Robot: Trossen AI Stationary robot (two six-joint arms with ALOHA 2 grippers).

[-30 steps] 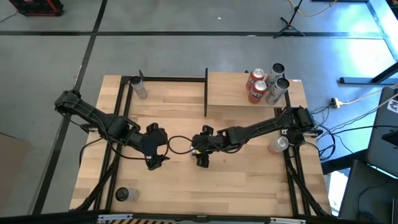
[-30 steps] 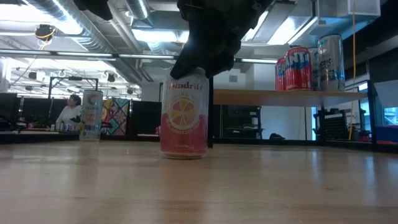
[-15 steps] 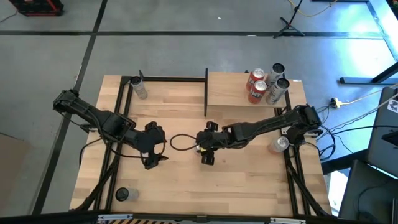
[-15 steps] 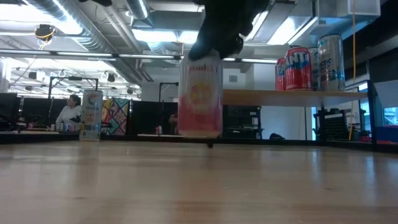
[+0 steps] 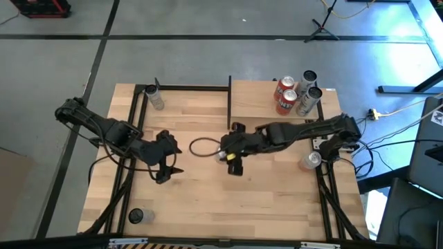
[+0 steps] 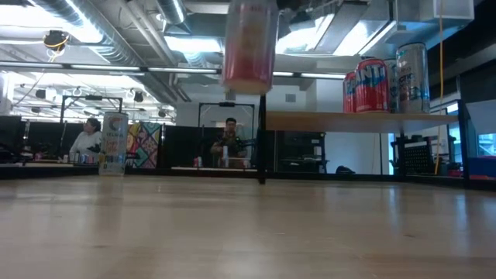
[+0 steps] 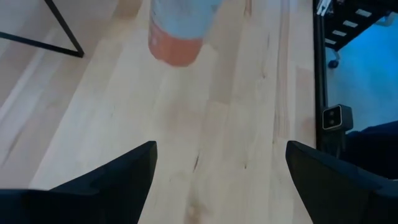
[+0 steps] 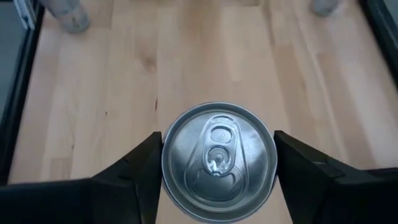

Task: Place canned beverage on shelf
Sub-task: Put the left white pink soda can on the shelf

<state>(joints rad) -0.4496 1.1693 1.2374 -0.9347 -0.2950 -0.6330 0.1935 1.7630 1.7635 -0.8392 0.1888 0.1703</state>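
1. Four views, entered in order. High view: right gripper [image 5: 232,156] sits at frame centre, just below the shelf's lower left corner, clenched on the pink can [image 5: 223,155], of which only a pale sliver shows. The shelf [image 5: 252,104] lies in the upper right and carries four cans [image 5: 296,94] bunched toward its right end; its left half is bare. Left gripper [image 5: 166,164] waits left of centre, fingers spread, holding nothing. Risk: a straight carry toward the bunched cans could knock one over; the bare left half looks the safer spot.

2. Low view: pink can [image 6: 249,45] hangs at top centre, well clear of the tabletop [image 6: 248,232], its base a little above the level of the shelf board [image 6: 360,118] at right. Risk: the margin over the board's edge looks slim, so a sideways move with any dip could clip the rim and tilt the can in the grip.

3. Left wrist view: both fingers [image 7: 106,180] stand wide apart at the bottom; the can [image 7: 179,30] shows blurred at top centre. Risk: little, provided this arm keeps out of the path.

4. Right wrist view: can lid [image 8: 217,160] fills lower centre, fingers [image 8: 134,171] pressed to either side. Risk: the hold sits high near the rim, so a fast swing could make the can slip or pivot.
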